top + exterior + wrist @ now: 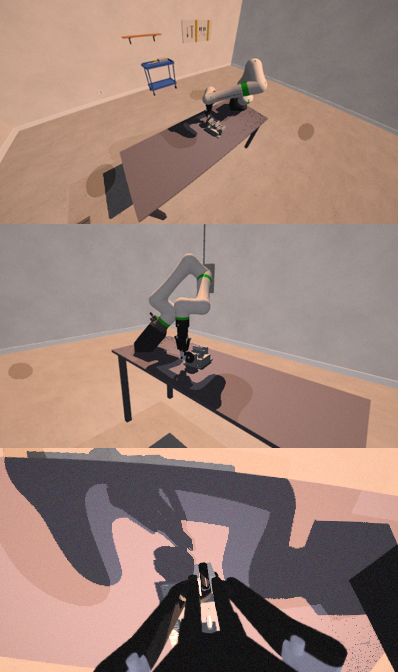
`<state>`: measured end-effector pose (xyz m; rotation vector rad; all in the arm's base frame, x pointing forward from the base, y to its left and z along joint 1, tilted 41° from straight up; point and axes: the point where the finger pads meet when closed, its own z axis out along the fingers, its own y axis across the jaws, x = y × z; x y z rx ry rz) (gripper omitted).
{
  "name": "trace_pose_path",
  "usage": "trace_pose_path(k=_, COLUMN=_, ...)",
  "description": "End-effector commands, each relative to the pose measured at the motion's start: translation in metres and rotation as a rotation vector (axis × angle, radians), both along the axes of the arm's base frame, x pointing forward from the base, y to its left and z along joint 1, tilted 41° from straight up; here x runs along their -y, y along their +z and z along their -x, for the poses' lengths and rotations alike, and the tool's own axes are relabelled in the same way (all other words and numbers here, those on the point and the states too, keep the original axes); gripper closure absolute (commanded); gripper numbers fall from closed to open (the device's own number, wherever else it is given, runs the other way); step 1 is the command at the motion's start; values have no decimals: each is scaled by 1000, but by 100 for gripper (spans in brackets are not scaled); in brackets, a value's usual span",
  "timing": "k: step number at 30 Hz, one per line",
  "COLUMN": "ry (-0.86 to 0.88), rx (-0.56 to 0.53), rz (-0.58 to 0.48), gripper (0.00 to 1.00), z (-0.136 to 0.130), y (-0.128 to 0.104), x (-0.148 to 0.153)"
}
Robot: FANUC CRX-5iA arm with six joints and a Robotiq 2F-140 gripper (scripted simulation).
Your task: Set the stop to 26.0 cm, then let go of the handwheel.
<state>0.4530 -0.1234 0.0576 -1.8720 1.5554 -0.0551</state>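
A small grey stop fixture (214,129) sits on the brown table (186,152) near the arm's base; it also shows in the exterior view (199,358). A dark round handwheel (189,358) is at its near end. My gripper (184,352) hangs straight down over that end and is shut on the handwheel's grip. In the wrist view my black fingers close on a narrow dark and light piece, the handwheel's handle (203,575). The stop's scale is too small to read.
The arm's dark base (149,340) stands at the table's far corner. A blue cart (159,75), an orange shelf (141,36) and a tool board (196,30) are by the far wall.
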Motion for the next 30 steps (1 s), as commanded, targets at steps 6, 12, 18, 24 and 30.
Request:
trace_pose_path(k=6, ry=0, rx=0, rz=0, gripper=96, z=1, y=2, x=1)
trace_pose_path(k=12, ry=0, rx=0, rz=0, gripper=96, z=1, y=4, x=2)
trace_pose_path(k=18, ry=0, rx=0, rz=0, gripper=96, z=1, y=5, x=3)
trace_pose_path(k=24, ry=0, rx=0, rz=0, gripper=96, z=1, y=6, x=3)
trace_pose_path(k=30, ry=0, rx=0, rz=0, gripper=96, z=1, y=6, x=3)
